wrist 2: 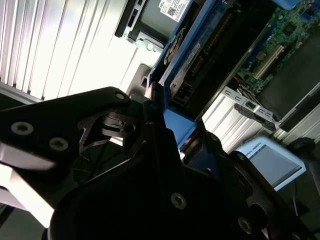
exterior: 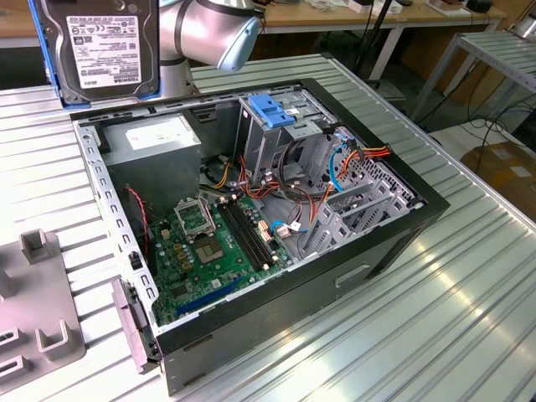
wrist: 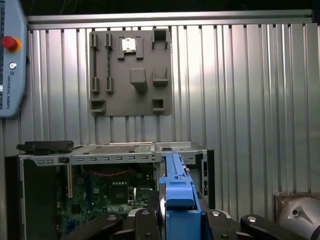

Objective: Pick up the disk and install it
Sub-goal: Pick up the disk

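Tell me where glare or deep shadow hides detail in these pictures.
Exterior view: glare streaks the ribbed table. Second wrist view: the table burns out white, while the disk lies in shadow. First wrist view: even light, soft reflections only.

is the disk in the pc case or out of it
Out. In the exterior view the disk is held upright in the air, outside the open computer case and clear of its walls.

White printed label [exterior: 102,38] with barcodes and fine lettering on the face of the disk [exterior: 100,79], exterior view, print too small to make out; white sticker [exterior: 157,132] on the grey box [exterior: 163,163] inside the computer case [exterior: 402,226], likewise illegible; vertical line of lettering below a red button [wrist: 9,42] on the pendant [wrist: 11,95], first wrist view
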Controlling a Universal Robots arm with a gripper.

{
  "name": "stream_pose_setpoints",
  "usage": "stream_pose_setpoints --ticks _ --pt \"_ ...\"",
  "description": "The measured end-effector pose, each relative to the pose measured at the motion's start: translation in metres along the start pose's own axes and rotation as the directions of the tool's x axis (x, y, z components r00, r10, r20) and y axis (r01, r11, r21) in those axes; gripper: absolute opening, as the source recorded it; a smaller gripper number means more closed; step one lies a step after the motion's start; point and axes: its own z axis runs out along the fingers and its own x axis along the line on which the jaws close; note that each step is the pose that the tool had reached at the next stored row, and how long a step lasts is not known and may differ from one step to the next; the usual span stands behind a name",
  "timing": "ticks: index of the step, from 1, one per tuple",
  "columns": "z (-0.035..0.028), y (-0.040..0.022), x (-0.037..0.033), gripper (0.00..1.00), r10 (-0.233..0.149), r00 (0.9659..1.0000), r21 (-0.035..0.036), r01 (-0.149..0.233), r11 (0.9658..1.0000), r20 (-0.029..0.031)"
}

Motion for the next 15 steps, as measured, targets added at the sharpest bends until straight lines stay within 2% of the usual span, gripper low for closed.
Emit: stream_pose_setpoints --ticks 5,7,15 --pt "0.0002 -0.0152 -0.0006 0.37 0.000 1.0000 0.0001 0.000 1.0000 0.0001" --pt "0.0004 -0.0243 -0.0010 0.37 0.000 1.0000 0.0001 0.000 1.0000 0.0001" --pt "0.0006 -0.0477 -0.0019 0.37 0.000 1.0000 0.0001 0.000 1.0000 0.0001"
